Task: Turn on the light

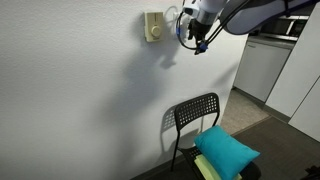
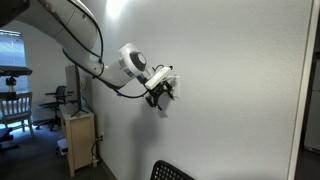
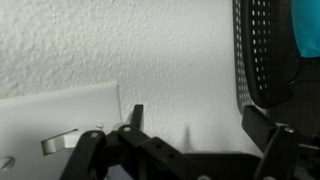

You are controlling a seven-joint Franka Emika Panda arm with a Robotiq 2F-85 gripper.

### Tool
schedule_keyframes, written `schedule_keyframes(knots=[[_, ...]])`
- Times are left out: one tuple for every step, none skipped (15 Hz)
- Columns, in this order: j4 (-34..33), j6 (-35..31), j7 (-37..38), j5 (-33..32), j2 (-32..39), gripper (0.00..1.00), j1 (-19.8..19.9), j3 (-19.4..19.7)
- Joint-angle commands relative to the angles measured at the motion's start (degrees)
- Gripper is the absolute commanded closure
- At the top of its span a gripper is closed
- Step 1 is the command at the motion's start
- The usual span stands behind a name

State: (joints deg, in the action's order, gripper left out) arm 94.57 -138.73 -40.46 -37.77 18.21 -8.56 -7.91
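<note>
In the wrist view a white wall plate [image 3: 60, 112] with a pale rocker tab [image 3: 58, 144] sits at the lower left on the textured white wall. My gripper [image 3: 200, 125] is open and empty. Its left finger tip is just right of the plate's edge, close to the wall. In both exterior views the gripper [image 1: 197, 42] [image 2: 162, 94] is held against the wall high up, and in the second the switch plate is partly hidden behind it. No lamp is in view.
A cream-yellow box with a round dial [image 1: 152, 27] hangs on the wall beside the gripper. A black metal chair [image 1: 195, 115] with a teal cushion [image 1: 226, 151] stands below. White cabinets [image 1: 262, 65] are off to one side, and a wooden cabinet [image 2: 79, 140] stands by the wall.
</note>
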Motion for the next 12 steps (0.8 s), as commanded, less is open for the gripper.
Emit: schedule_keyframes(knots=[[-5.2,-0.2,-3.0,1.4,3.7,0.00,0.5,0.3],[-6.1,-0.1,-3.2,1.5,4.2,0.00,0.5,0.4],[-6.9,0.0,-3.4,1.6,4.7,0.00,0.4,0.4],[-7.2,0.5,-3.4,1.4,4.6,0.00,0.1,0.5],[-7.4,0.7,-3.4,1.3,4.5,0.00,0.0,0.6],[-7.7,1.0,-3.3,1.0,4.4,0.00,-0.1,0.7],[-8.0,1.4,-3.4,0.9,4.3,0.00,-0.2,0.7],[-8.2,1.7,-3.2,0.5,4.2,0.00,-0.4,0.8],[-8.6,2.3,-3.2,0.2,4.1,0.00,-0.6,0.9],[-8.9,2.8,-3.1,-0.1,4.0,0.00,-0.8,1.0],[-9.1,3.1,-3.2,-0.2,3.8,0.00,-0.9,1.0],[-9.2,3.4,-3.2,-0.3,3.6,0.00,-1.0,0.9]])
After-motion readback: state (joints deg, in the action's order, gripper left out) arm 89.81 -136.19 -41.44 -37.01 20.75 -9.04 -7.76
